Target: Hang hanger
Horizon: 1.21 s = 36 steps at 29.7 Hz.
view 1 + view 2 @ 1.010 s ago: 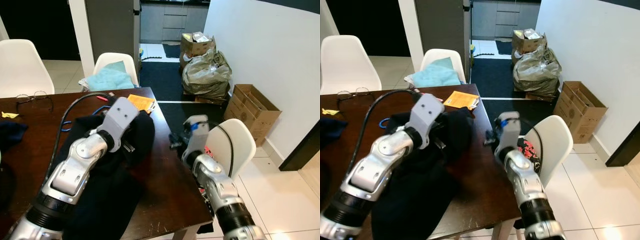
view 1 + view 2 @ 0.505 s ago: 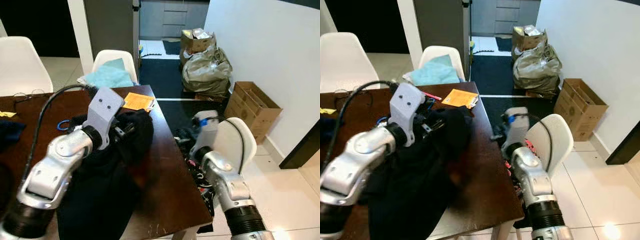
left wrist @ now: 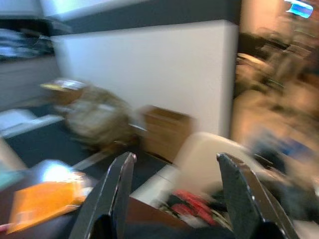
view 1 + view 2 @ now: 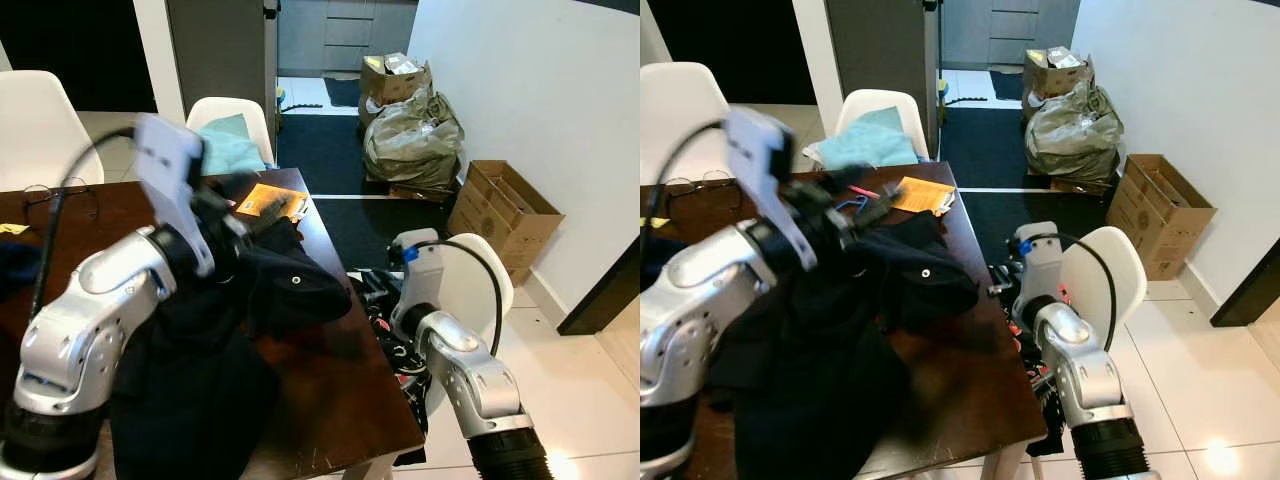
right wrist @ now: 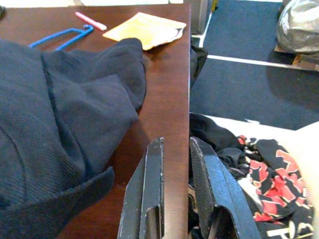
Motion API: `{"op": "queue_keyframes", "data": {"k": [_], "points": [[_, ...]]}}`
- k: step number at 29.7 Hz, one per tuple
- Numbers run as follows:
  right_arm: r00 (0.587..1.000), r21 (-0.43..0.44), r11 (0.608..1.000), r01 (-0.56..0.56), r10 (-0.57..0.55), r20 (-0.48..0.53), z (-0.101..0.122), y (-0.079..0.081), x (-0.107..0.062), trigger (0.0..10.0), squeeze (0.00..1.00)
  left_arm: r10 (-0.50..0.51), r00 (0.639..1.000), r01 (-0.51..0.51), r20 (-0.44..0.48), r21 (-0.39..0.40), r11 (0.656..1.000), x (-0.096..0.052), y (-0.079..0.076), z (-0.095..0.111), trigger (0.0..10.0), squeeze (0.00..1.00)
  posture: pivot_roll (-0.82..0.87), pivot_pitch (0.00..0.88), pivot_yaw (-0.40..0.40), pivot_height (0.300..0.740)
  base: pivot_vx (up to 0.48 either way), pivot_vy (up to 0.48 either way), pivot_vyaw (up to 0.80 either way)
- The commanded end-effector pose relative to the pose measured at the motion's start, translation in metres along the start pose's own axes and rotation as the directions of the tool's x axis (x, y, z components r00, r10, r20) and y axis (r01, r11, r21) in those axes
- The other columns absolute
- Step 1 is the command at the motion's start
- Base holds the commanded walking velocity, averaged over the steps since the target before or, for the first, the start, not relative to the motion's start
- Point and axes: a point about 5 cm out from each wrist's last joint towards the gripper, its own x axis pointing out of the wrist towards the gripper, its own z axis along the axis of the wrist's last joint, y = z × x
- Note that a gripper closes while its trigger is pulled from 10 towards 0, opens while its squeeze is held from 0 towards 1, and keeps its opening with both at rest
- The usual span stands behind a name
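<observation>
- A dark wooden worktop point(image 4: 340, 380) carries a heap of dark navy clothing point(image 4: 200, 360) spread over much of its middle and near side.
- The left hand point(image 3: 174, 199) is raised above the clothing, blurred in the head views; its wrist view shows the two black fingers point(image 3: 107, 199) spread well apart, released, with nothing between them.
- The right hand point(image 5: 179, 189) sits low at the worktop's right edge, beside a white chair point(image 4: 470, 290); its two fingers lie almost together, a narrow gap between them, gripping nothing.
- A blue hanger point(image 5: 62, 37) lies flat on the worktop towards its far edge, just beyond the clothing, well apart from the right hand.
- A pink pen point(image 5: 90, 21) lies near the hanger, and an orange paper point(image 5: 144, 30) lies by the far right corner.
- A pair of glasses point(image 4: 60, 198) rests near the far left edge.
- A black, red and white patterned cloth point(image 5: 264, 174) lies on the white chair's seat.
- Beyond the worktop stand two more white chairs; one point(image 4: 235, 125) holds a light blue cloth point(image 4: 228, 150).
- On the floor by the white wall are a full sack point(image 4: 415, 140) and an open cardboard box point(image 4: 505, 215).
- No writing or label can be read.
</observation>
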Motion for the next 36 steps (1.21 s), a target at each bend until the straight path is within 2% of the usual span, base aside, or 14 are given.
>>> {"op": "queue_keyframes", "data": {"k": [1, 2, 3, 4, 6, 7, 8, 9, 12, 15, 20, 24, 29, 36], "points": [[0.999, -0.009, 1.0, 0.014, -0.014, 0.033, 0.008, -0.002, 0.0, 10.0, 0.0, 0.126, 0.992, -0.126, 0.03, 0.024, 0.992, 0.0, 0.014, 0.005, 10.0, 0.0, 0.08, 0.109, -0.058, 0.74, 0.0, 0.0, 0.0], [0.999, -0.009, 1.0, 0.014, -0.014, 0.033, 0.008, -0.002, 0.0, 10.0, 0.0, 0.126, 0.992, -0.126, 0.03, 0.024, 0.992, 0.0, 0.014, 0.005, 10.0, 0.0, 0.08, 0.109, -0.058, 0.74, 0.0, 0.0, 0.0], [0.997, 0.024, 0.999, 0.045, -0.046, 0.061, 0.013, -0.005, 0.002, 10.0, 0.0, 0.31, 0.948, -0.311, 0.077, 0.003, 0.95, 0.001, 0.032, 0.009, 10.0, 0.0, 0.08, 0.109, -0.058, 0.74, 0.0, 0.0, 0.0], [0.997, 0.024, 0.999, 0.045, -0.046, 0.061, 0.013, -0.005, 0.002, 10.0, 0.0, 0.31, 0.948, -0.311, 0.077, 0.003, 0.95, 0.001, 0.032, 0.009, 10.0, 0.0, 0.08, 0.109, -0.058, 0.74, 0.0, 0.0, 0.0], [0.984, 0.143, 0.987, 0.076, -0.098, 0.152, 0.026, -0.002, 0.006, 10.0, 0.0, 0.626, 0.775, -0.63, 0.081, 0.019, 0.777, -0.004, 0.059, 0.003, 10.0, 0.0, 0.09, 0.087, -0.081, 0.74, 0.0, 0.0, 0.0], [0.974, 0.159, 0.984, 0.079, -0.11, 0.2, 0.035, 0.005, 0.011, 10.0, 0.0, 0.699, 0.715, -0.698, 0.017, 0.068, 0.713, -0.006, 0.062, -0.01, 10.0, 0.0, 0.1, 0.107, -0.083, 0.74, 0.0, 0.0, 0.0], [0.974, 0.159, 0.984, 0.079, -0.11, 0.2, 0.035, 0.005, 0.011, 10.0, 0.0, 0.699, 0.715, -0.698, 0.017, 0.068, 0.713, -0.006, 0.062, -0.01, 10.0, 0.0, 0.1, 0.107, -0.083, 0.74, 0.0, 0.0, 0.0], [0.963, 0.141, 0.986, 0.086, -0.119, 0.243, 0.043, 0.011, 0.013, 10.0, 0.0, 0.733, 0.68, -0.727, -0.007, 0.122, 0.676, -0.009, 0.061, -0.019, 10.0, 0.0, 0.1, 0.114, -0.082, 0.74, 0.0, 0.0, 0.0], [0.948, 0.129, 0.987, 0.09, -0.125, 0.293, 0.052, 0.017, 0.012, 10.0, 0.0, 0.741, 0.672, -0.728, -0.011, 0.176, 0.663, -0.014, 0.057, -0.025, 10.0, 0.0, 0.1, 0.1, -0.071, 0.74, 0.0, 0.0, 0.0], [0.955, 0.054, 0.996, 0.067, -0.079, 0.285, 0.048, 0.026, 0.012, 10.0, 0.0, 0.784, 0.621, -0.778, -0.025, 0.11, 0.619, -0.025, 0.06, -0.029, 10.0, 0.0, 0.09, 0.085, -0.063, 0.74, 0.0, 0.0, 0.0], [0.934, 0.106, 0.987, 0.123, -0.152, 0.323, 0.064, 0.025, 0.022, 10.0, 0.0, 0.792, 0.608, -0.786, -0.06, 0.095, 0.611, -0.02, 0.065, -0.037, 10.0, 0.0, 0.07, 0.086, -0.025, 0.74, 0.0, 0.0, 0.0], [0.923, 0.073, 0.993, 0.091, -0.111, 0.369, 0.074, 0.028, 0.024, 10.0, 0.0, 0.792, 0.603, -0.785, -0.096, 0.105, 0.61, -0.016, 0.063, -0.043, 10.0, 0.0, 0.06, 0.079, -0.021, 0.74, 0.0, 0.0, 0.0], [0.949, -0.023, 0.996, 0.091, -0.08, 0.304, 0.062, 0.012, 0.023, 10.0, 0.0, 0.775, 0.62, -0.756, -0.122, 0.171, 0.632, -0.016, 0.066, -0.056, 10.0, 0.0, 0.07, 0.087, -0.055, 0.74, 0.0, 0.0, 0.0], [0.932, -0.057, 0.993, 0.102, -0.075, 0.354, 0.065, -0.003, 0.017, 10.0, 0.0, 0.801, 0.582, -0.782, -0.143, 0.17, 0.599, -0.031, 0.064, -0.066, 10.0, 0.0, 0.07, 0.089, -0.081, 0.74, 0.0, 0.0, 0.0]]}}
